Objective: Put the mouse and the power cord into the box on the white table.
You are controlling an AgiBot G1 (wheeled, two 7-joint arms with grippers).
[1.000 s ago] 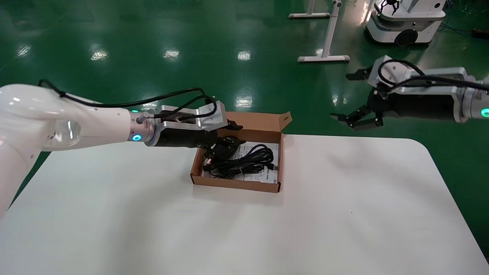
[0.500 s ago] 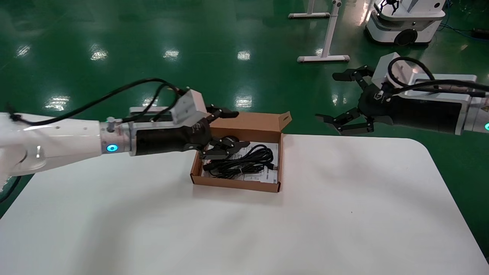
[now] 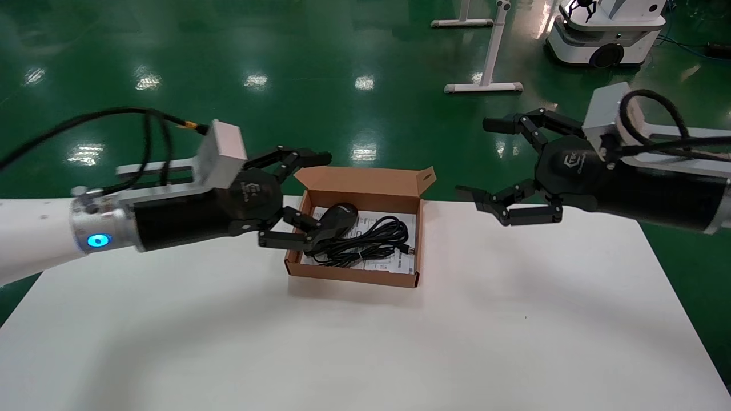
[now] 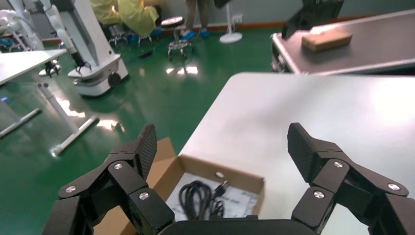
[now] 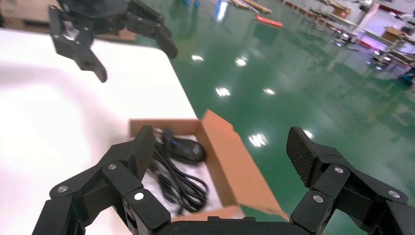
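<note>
Surface: white table point(image 3: 514, 319), rounded corners, over a green floor point(image 3: 228, 57).
Box: brown cardboard box point(image 3: 354, 275), lid flap point(image 3: 371, 180) standing up at the far side, set near the far edge of the surface, about midway across; white printed sheet point(image 3: 400, 260) on its bottom.
Mouse: black mouse point(image 3: 337, 217) inside the box, at the far left corner, resting partly on the cord.
Power cord: black coiled power cord point(image 3: 365, 240) inside the box, loops spread over the printed sheet, plug end toward the right wall.
Left pincer: left pincer point(image 3: 302, 200) high above the box's left wall, fingers spread wide, holding nothing; lower finger point(image 3: 285, 240) high above the box's left part, well over the mouse.
Right pincer: right pincer point(image 3: 491, 165) above the far right part of the surface, well apart from the box, fingers spread wide, holding nothing.
Background: another wheeled robot base point(image 3: 605, 34) and a white stand point(image 3: 485, 85) on the floor beyond.
</note>
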